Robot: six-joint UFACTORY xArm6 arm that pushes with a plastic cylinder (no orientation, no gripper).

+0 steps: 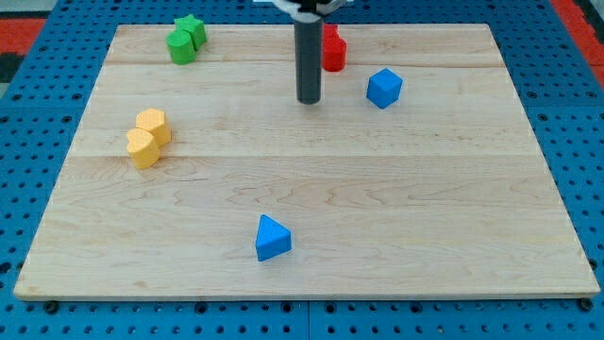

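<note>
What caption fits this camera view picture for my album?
My tip rests just left of the red blocks, with the blue cube to their right.

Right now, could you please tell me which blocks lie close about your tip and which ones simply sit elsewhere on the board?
Near my tip:
- my tip, on the wooden board, touching no block
- red block, nearest, towards the view's upper right
- blue cube, on the view's right

Elsewhere:
- two green blocks, top left
- two yellow blocks, left
- blue triangular block, bottom
</note>
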